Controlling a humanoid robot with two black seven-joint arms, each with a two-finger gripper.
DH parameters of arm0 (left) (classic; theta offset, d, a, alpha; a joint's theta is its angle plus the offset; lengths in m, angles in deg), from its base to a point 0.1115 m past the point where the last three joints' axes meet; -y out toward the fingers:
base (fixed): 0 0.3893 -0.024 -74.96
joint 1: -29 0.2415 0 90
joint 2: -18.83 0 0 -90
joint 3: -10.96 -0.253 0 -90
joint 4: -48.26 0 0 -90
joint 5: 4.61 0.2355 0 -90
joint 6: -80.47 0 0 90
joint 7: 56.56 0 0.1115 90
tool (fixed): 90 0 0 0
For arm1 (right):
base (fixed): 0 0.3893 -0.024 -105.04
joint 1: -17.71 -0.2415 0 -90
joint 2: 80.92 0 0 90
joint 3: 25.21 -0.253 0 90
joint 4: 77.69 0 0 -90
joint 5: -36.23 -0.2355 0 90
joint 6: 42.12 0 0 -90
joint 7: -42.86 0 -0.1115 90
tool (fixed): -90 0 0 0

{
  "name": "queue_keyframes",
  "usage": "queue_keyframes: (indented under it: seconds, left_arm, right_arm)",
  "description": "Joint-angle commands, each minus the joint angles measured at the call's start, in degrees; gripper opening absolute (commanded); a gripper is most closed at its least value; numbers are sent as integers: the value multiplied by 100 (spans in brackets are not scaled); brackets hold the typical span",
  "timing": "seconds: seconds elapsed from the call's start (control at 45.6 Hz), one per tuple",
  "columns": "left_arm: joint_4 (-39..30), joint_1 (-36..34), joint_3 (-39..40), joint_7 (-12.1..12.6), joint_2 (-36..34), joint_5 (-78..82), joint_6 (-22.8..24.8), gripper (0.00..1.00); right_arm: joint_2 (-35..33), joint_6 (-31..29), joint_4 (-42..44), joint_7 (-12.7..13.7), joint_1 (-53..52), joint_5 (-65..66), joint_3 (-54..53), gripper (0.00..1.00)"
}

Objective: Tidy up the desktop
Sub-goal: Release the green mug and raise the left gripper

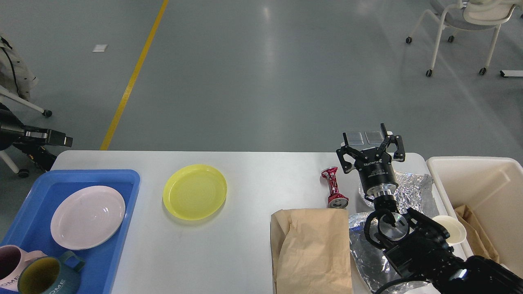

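The white-grey desktop (249, 245) holds a yellow plate (195, 192), a crushed red can (334, 192), a brown paper bag (312, 249) and crumpled foil (410, 188). My right gripper (369, 139) hangs open over the table's far right edge, just right of the can and above the foil, with nothing between its fingers. My left gripper (51, 138) shows as a thin dark bar at the left edge, beyond the table's far left corner. Its fingers cannot be told apart.
A blue tray (122, 179) at the front left carries a pink plate (88, 216), a pink mug (10, 267) and a teal mug (47, 275). A cream bin (478, 167) at the right holds brown paper. A white cup (451, 228) sits by its left wall.
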Motion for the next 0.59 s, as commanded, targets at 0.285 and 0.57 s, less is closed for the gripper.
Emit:
queue_keyframes:
  seconds: [0.285,0.57]
  left_arm:
    - [88,-70,605,9,-6,-29,641,50]
    - [185,-79,675,9,3,-230,808,50]
  right_arm:
    - [0,8,0,0,-8,0,-2,100]
    - [0,8,0,0,1,0,6,100]
